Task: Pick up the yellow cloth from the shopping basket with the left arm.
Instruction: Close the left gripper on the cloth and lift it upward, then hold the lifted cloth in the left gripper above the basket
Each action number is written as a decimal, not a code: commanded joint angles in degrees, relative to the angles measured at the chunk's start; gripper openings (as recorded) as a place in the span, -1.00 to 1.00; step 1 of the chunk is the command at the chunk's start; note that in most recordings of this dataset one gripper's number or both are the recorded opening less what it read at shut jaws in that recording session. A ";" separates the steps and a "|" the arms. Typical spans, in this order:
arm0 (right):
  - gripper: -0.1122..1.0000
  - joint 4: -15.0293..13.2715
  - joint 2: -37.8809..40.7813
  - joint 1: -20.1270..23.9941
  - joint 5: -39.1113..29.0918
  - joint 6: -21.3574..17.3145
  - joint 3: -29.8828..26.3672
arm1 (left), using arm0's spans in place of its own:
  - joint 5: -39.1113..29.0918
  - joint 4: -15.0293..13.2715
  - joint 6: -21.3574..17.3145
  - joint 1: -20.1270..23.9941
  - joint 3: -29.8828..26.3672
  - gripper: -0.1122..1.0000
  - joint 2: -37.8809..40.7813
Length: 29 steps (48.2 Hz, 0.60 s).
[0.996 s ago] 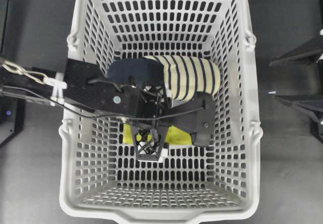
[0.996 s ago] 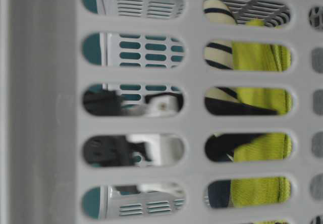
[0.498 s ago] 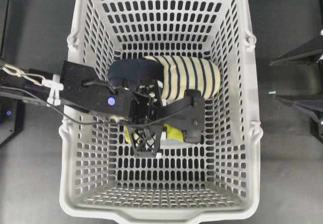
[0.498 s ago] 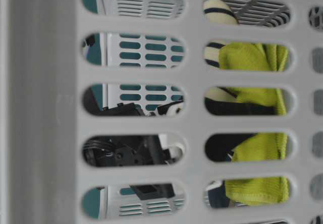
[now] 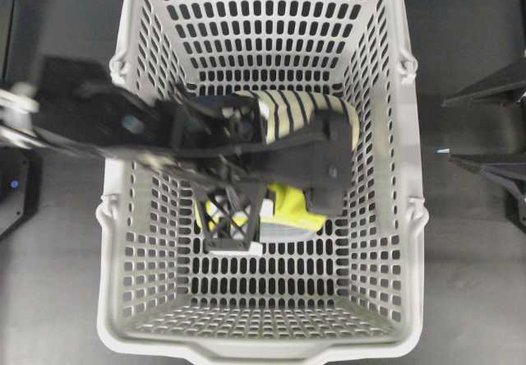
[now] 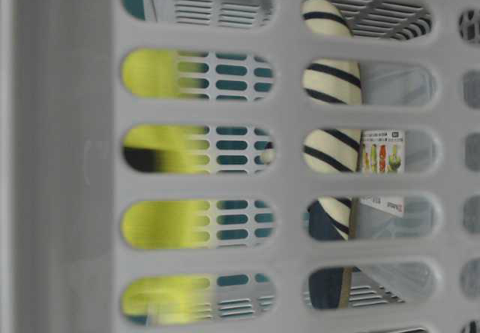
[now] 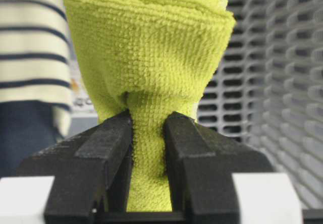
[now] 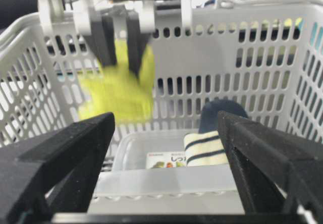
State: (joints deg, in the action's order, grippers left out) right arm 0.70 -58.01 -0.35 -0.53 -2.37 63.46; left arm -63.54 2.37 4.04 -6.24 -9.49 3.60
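Now bunched, nubby yellow cloth [image 7: 146, 57] in left hand [image 7: 148, 148]

Inside the shopping basket [image 5: 394, 176], the yellow cloth [image 5: 289, 204] hangs from the left gripper [image 7: 148, 148], beside the striped fabric item [image 5: 306, 112].

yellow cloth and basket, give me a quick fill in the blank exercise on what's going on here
1. The left gripper has its jaws shut on the ____ cloth.
2. The right gripper is ____ and holds nothing.
3. The striped fabric item lies inside the grey shopping ____.
4. A clear plastic ____ with a printed label lies on the floor under it.

Missing words: yellow; open; basket; container
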 commanded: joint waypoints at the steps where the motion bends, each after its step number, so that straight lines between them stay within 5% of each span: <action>1: 0.61 0.18 0.00 -0.18 0.62 -0.09 -0.53 | -8.35 0.18 -0.44 -0.18 -10.46 -0.50 -1.93; 10: 0.61 0.18 -0.35 -0.18 0.62 -0.09 -0.26 | -16.70 0.18 -1.67 -0.18 -20.74 -0.50 0.97; 29: 0.61 0.18 -0.62 -0.18 1.41 -0.09 0.18 | -16.88 0.18 -2.64 0.26 -20.65 -0.50 2.55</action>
State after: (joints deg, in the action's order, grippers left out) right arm 0.70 -58.89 -0.44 0.09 -2.37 64.07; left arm -80.60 2.37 1.49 -6.24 -29.27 6.86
